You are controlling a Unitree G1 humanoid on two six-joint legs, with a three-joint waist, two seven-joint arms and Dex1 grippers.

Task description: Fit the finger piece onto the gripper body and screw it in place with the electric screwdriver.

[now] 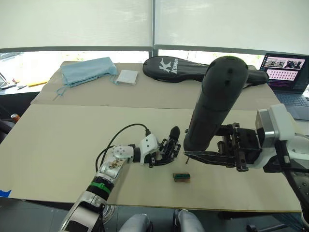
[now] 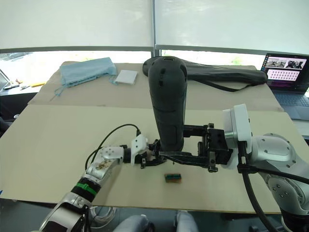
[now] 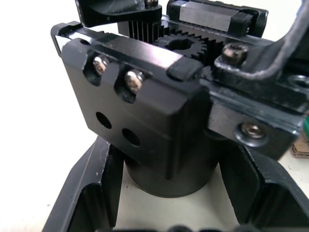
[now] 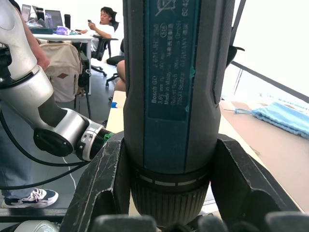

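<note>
Mid-frame: your left gripper [image 1: 166, 151] opens around gripper body [image 3: 145, 121]; right gripper [image 1: 212, 157] grips electric screwdriver [image 1: 212, 104]; screwing unfinished.

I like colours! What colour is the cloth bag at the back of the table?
Light blue cloth bag, best seen in the left eye view.

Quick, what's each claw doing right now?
Left claw: opening around the gripper body.
Right claw: shut on the screwdriver, held upright.

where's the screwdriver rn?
The electric screwdriver stands nearly upright, clamped in the right gripper at the table's front centre, tip down beside the gripper body that the left gripper is opening around.
</note>
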